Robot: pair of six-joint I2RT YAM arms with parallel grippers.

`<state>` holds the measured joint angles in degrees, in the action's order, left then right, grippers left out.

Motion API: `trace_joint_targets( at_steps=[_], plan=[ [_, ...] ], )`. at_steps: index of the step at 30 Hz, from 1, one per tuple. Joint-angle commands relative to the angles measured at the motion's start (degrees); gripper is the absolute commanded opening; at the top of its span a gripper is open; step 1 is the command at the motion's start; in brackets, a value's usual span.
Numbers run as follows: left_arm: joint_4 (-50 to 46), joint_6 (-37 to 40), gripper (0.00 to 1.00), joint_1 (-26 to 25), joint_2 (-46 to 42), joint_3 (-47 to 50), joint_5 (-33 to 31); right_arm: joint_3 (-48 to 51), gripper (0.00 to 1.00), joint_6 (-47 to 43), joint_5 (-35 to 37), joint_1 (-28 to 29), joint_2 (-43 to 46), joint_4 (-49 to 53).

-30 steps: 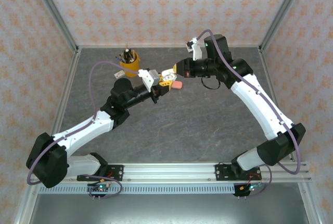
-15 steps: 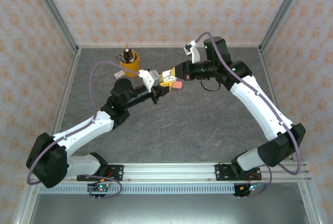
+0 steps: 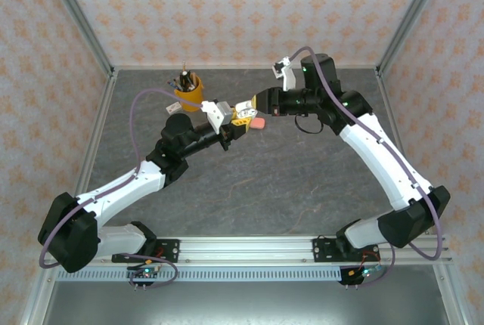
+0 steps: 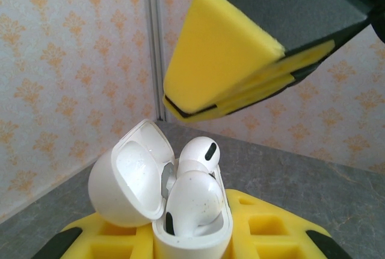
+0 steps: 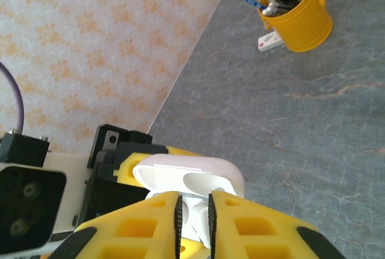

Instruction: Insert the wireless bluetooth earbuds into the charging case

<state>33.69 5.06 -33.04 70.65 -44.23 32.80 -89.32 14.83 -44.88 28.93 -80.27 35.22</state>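
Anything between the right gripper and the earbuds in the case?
Nothing visible. The lid is swung back to the left, the earbuds sit exposed in the case, and the right gripper hangs above with open air between.

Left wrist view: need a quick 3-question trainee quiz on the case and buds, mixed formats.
1. True or false: the charging case has its lid shut.
2. How many white earbuds sit in the case?
3. What grips the case? A) left gripper B) right gripper C) nothing, it lies on the table

Key: 1 false, the lid is open; 2 two; 3 A.
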Motion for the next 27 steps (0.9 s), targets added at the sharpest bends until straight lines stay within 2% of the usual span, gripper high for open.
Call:
trace_joint_targets(
  at_steps=[1, 5, 8, 11, 18, 22, 27],
  plan=[
    [2.69, 1.39, 0.0, -0.36, -1.29, -1.75, 0.95, 0.05, 0.21, 1.84, 4.08, 0.08, 3.51, -2.98],
    [3.22, 1.22, 0.0, -0.36, -0.96, -1.65, 1.19, 1.04, 0.21, 2.29, 6.97, 0.08, 5.09, -3.05],
    [3.5, 1.25, 0.0, -0.38, -0.82, -1.44, 1.57, 1.45, 0.23, 2.26, 12.76, 0.08, 5.77, -3.01],
    [3.3, 1.27, 0.0, -0.36, -0.71, -1.63, 2.04, -2.09, 0.24, 1.28, 15.83, 0.08, 3.04, -0.07],
    [2.48, 1.27, 0.0, -0.47, -0.66, -1.94, 2.45, -16.15, 0.25, 0.42, 16.23, 0.08, -8.93, 7.72],
    [2.52, 1.28, 0.0, -0.62, -0.09, -2.05, 2.27, -23.87, 0.24, 0.18, 14.03, 0.29, -16.39, 12.38],
    [2.15, 1.27, 0.0, -0.74, 1.03, -2.75, 1.16, -29.8, 0.24, -2.8, 12.97, 3.6, -22.03, 18.72]
  ],
)
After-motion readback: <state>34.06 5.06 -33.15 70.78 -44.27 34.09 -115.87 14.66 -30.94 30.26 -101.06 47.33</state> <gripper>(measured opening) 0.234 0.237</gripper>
